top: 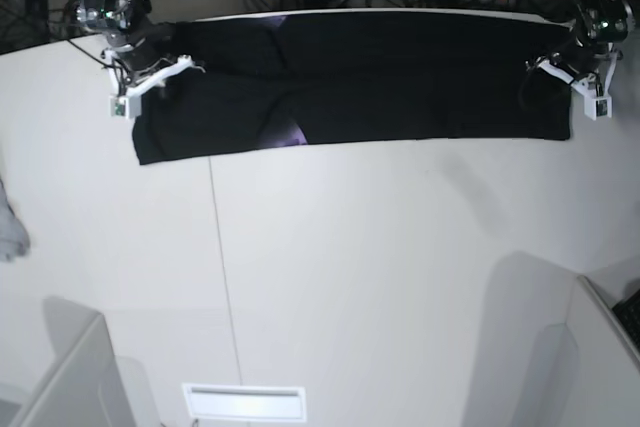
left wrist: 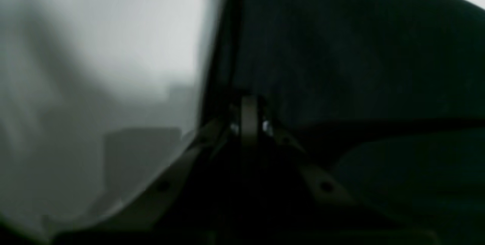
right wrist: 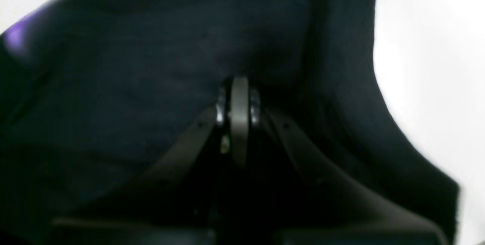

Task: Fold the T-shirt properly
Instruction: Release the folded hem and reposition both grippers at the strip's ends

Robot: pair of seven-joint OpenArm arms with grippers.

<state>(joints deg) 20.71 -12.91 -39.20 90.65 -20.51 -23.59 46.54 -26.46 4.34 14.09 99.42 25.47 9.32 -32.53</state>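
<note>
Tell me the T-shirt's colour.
Black, with a small purple patch showing: T-shirt, clearest in the base view.

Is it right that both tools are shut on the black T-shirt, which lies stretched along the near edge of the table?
Not quite. Both the left tool and the right tool are shut on the T-shirt, but the base view shows it stretched along the far edge of the table.

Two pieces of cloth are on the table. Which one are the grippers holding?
The large black T-shirt, stretched along the table's far edge; the left gripper and right gripper pinch its ends. The small light grey cloth lies untouched at the table's side edge.
</note>
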